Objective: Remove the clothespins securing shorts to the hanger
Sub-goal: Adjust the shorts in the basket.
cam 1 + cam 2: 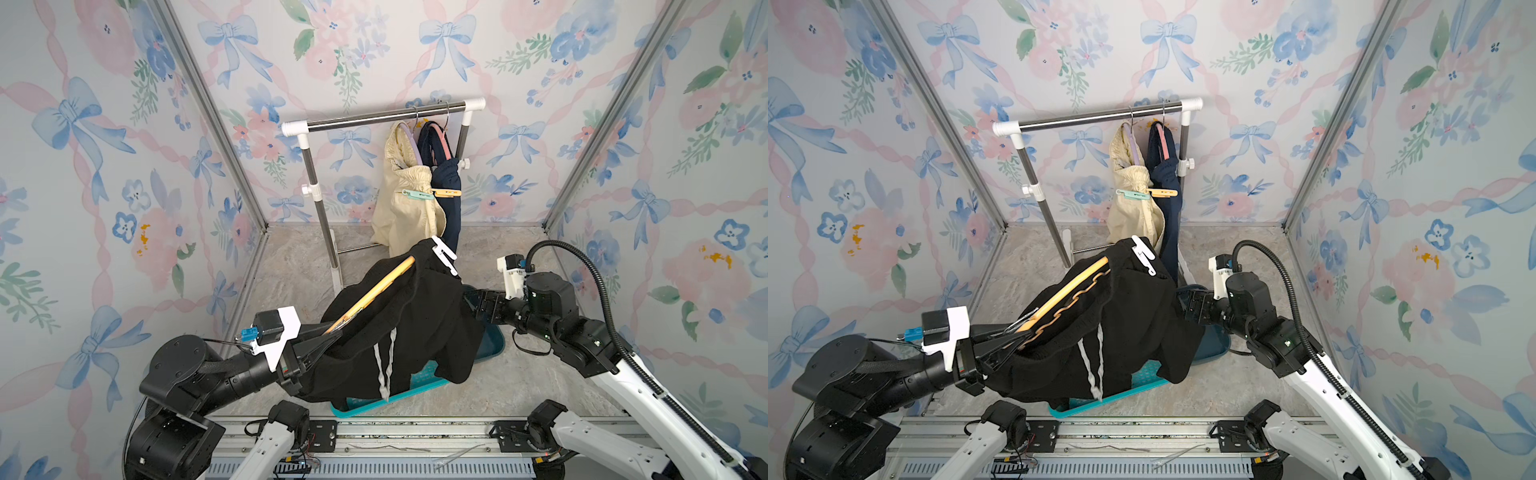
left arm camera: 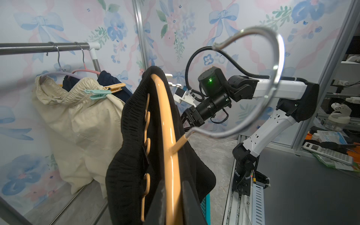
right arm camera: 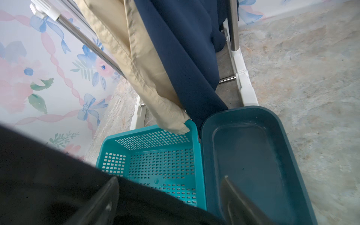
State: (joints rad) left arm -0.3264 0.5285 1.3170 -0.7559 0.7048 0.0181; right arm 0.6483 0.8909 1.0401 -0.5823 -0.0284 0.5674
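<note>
The left end effector (image 1: 328, 332) squeezes the orange hanger (image 1: 376, 286) under the soft black shorts (image 1: 419, 328), the right end effector (image 3: 170, 179) is spread wide beside them, and the light, hard white clothespin (image 1: 444, 254) on their far end likely needs its tail pinched.

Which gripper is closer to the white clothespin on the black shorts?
Right. The right gripper sits just below the white clothespin; the left gripper holds the orange hanger at the end away from the clothespin.

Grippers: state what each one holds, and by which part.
Left gripper is shut on the orange hanger, near one end of its shoulder bar, black shorts draped over it. Right gripper is open, holding nothing.
</note>
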